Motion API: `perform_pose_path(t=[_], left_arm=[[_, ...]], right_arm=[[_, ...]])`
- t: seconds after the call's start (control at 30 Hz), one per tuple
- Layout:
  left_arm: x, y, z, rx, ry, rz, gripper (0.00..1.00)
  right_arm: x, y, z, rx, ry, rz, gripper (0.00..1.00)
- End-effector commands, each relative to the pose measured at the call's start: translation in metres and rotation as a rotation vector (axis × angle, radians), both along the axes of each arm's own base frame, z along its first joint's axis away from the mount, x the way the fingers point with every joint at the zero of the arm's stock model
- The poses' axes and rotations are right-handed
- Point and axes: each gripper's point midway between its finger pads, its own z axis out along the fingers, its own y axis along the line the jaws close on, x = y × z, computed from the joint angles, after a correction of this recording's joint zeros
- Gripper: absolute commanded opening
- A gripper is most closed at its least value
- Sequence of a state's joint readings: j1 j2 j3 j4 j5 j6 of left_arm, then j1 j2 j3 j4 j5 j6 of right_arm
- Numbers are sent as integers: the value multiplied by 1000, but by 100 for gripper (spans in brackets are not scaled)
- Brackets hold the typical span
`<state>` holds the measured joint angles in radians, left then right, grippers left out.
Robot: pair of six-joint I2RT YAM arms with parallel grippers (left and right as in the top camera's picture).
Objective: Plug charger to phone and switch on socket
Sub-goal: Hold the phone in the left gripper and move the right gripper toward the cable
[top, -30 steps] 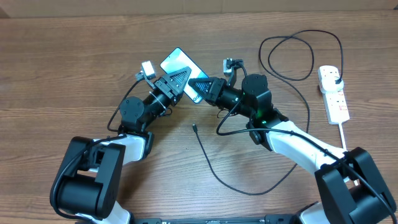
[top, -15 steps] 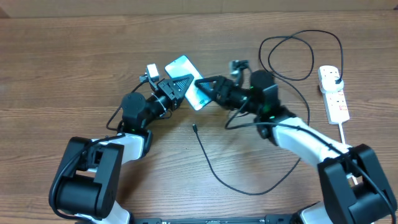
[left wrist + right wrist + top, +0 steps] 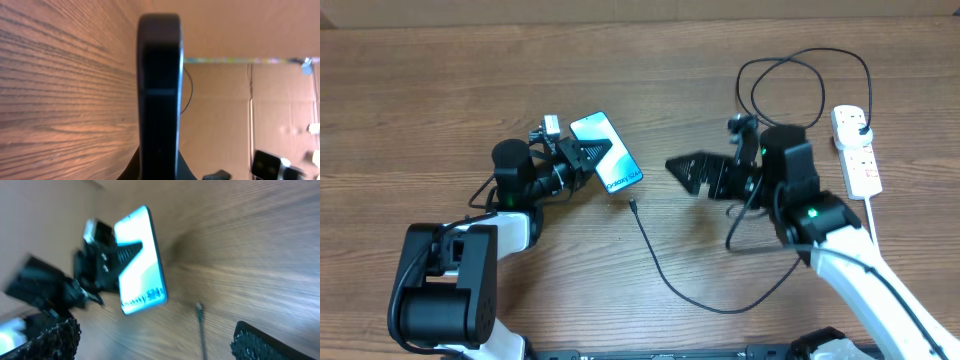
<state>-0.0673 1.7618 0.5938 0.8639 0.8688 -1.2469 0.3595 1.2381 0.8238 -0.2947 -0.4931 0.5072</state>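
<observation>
My left gripper [image 3: 588,153] is shut on the phone [image 3: 620,172], pinching it across its thickness and holding it tilted above the table with the lit screen up. In the left wrist view the phone [image 3: 159,95] shows edge-on as a dark bar between my fingers. My right gripper [image 3: 680,172] stands open and empty, a short way right of the phone. In the right wrist view the phone [image 3: 140,262] is ahead, and the charger's connector [image 3: 199,308] lies below it. The charger [image 3: 650,250] trails from its tip [image 3: 633,206] across the table. It loops round to its black plug in the socket [image 3: 857,152].
The socket's thick white cord [image 3: 870,215] runs down toward the front at the far right. The charger's spare loops [image 3: 800,90] lie behind my right arm. A cardboard wall [image 3: 240,115] borders the table's far side.
My right gripper has let go of the phone, opened wide and drawn back to the right. My left gripper has shut on the phone and lowered it.
</observation>
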Motion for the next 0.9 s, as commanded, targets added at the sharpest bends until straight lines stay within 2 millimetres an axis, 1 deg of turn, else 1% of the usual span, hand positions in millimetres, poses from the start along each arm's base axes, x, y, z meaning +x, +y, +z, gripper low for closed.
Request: perform_pose_path(t=[0.0,0.07,0.1,0.17,0.2,0.23,0.33,0.4,0.47,0.57,0.73,0.8,0.87], left_arm=[[-8,-2,16,36,-141,-111,4],[-8,4,17,30,-136,-119,4],[-7,8,19,21,-131,-130,4],[-6,13,25,10,-139,-151,4],[-5,15,28,7,-146,-157,4],[-4,18,33,3,-163,-168,4],[-7,18,33,17,-195,-191,4],[-8,18,26,36,-184,-196,4],[-8,20,19,58,-174,-186,4],[-5,22,15,77,-174,-168,4],[1,26,13,98,-170,-127,4],[3,28,12,105,-169,-111,4],[5,31,12,107,-167,-100,4]], right_arm=[[-3,-2,-8,-199,-125,6,96],[-12,8,-16,-262,-138,34,96],[-17,16,-22,-321,-157,40,95],[-21,23,-27,-375,-178,37,96],[-24,26,-30,-394,-185,43,98],[-31,35,-34,-407,-186,70,100],[-37,39,-37,-414,-179,93,100],[-40,39,-40,-421,-168,100,100],[-40,38,-40,-422,-167,101,96],[-39,40,-45,-444,-177,123,90],[-42,50,-70,-509,-166,179,82],[-43,56,-80,-544,-175,199,77],[-44,63,-92,-575,-180,213,76]])
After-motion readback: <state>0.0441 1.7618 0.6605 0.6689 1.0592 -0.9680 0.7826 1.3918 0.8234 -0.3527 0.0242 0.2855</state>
